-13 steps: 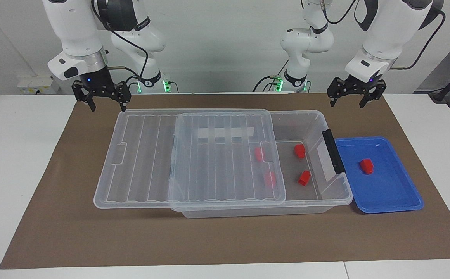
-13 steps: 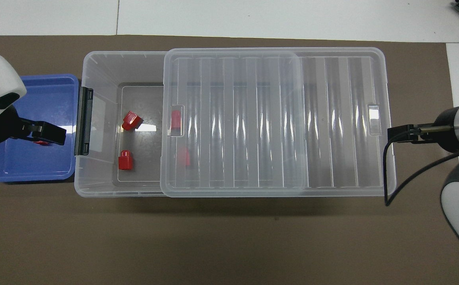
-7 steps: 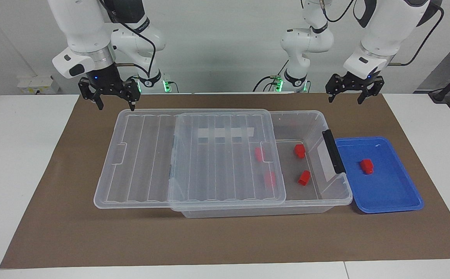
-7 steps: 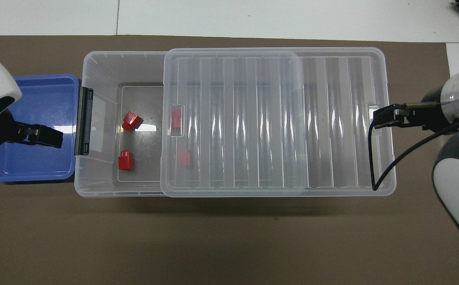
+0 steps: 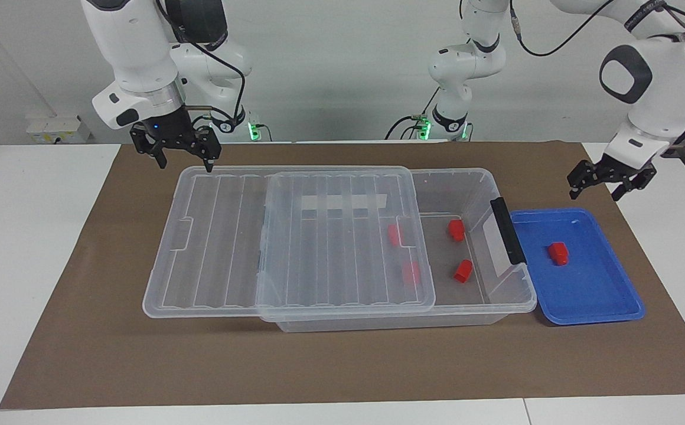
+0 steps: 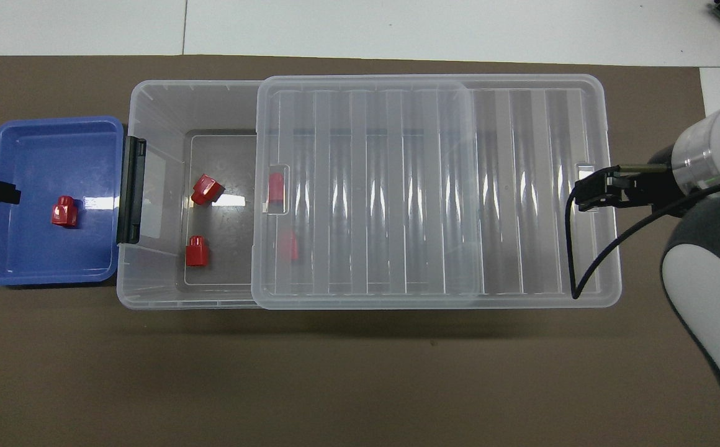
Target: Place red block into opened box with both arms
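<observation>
White tabletop, brown mat. The red block (image 5: 558, 252) lies in the blue tray (image 5: 608, 310), beside the opened box (image 5: 472, 177). My left gripper (image 5: 604, 185) hangs spread near the tray's edge; my right gripper (image 5: 184, 154), also spread, hovers over the lid (image 5: 295, 248). Descending off-center could nudge the block away.

Box (image 5: 472, 177) clear glossy plastic; ribbed see-through lid (image 5: 342, 236). Blocks, one on tray (image 5: 558, 252), shiny red plastic. Tray (image 5: 608, 295) glossy blue plastic. Mat (image 5: 342, 366) matt brown. Arms (image 5: 136, 41) glossy white.
</observation>
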